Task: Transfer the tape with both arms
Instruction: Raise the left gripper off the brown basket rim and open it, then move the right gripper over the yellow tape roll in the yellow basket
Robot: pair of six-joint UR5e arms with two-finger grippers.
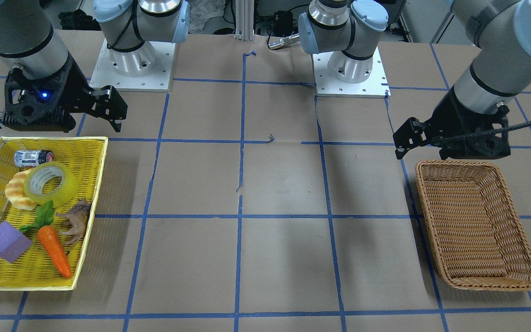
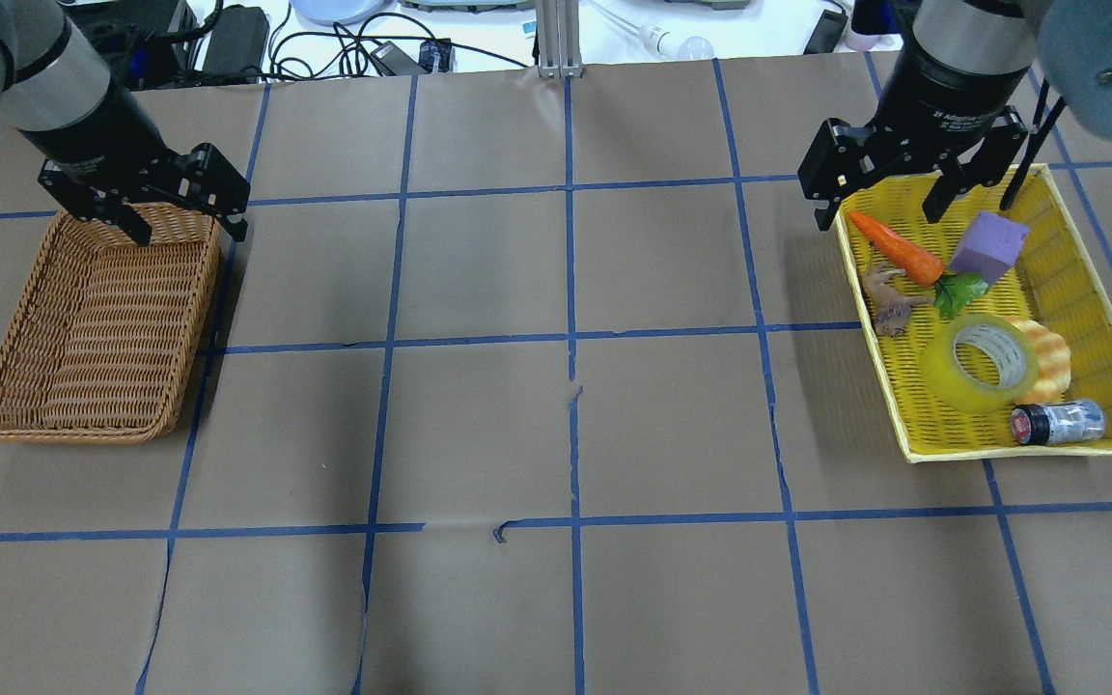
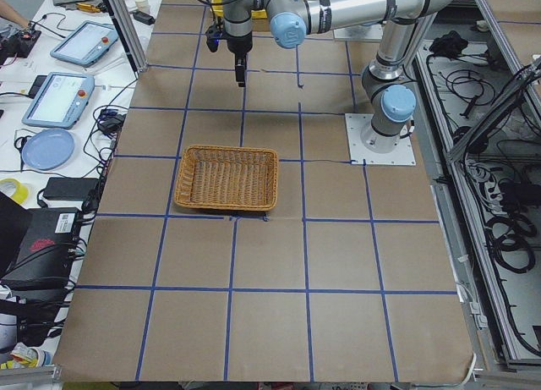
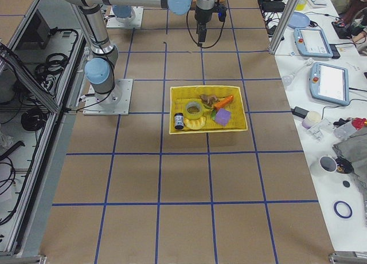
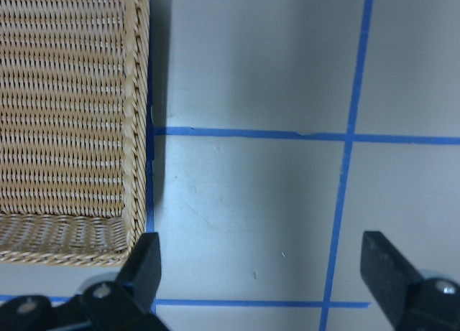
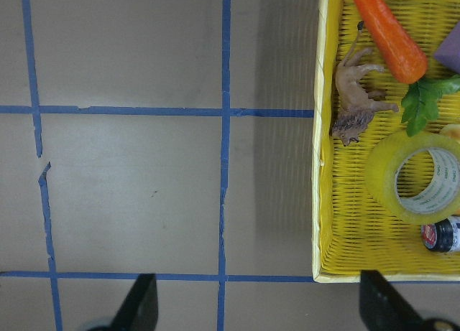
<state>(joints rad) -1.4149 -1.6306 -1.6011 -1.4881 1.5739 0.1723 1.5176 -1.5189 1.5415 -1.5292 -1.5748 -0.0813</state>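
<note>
Yellow tape roll [image 2: 981, 362] is sitting in the yellow basket [image 2: 908, 386], propped on the croissant toy [image 2: 1048, 357], a bit robot-side of the right fingers [image 2: 940, 201]. Those hang spread apart over the table beside that basket. The left fingers [image 2: 228, 205] are spread too, above the table beside the wicker basket [image 2: 83, 427].

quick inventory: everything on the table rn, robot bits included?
table: 1, brown paper, blue grid
wicker basket: 1, tan, robot's left side
yellow basket: 1, yellow, robot's right side
tape: 1, translucent yellow, yellow basket, against croissant toy
croissant toy: 1, pale tan, yellow basket
carrot: 1, orange, green leaves, yellow basket
block: 1, purple, yellow basket
animal figure: 1, brown, yellow basket
small can: 1, silver, dark end, yellow basket
left pincer: 1, black, open, over table beside wicker basket
right pincer: 1, black, open, over table beside yellow basket
</note>
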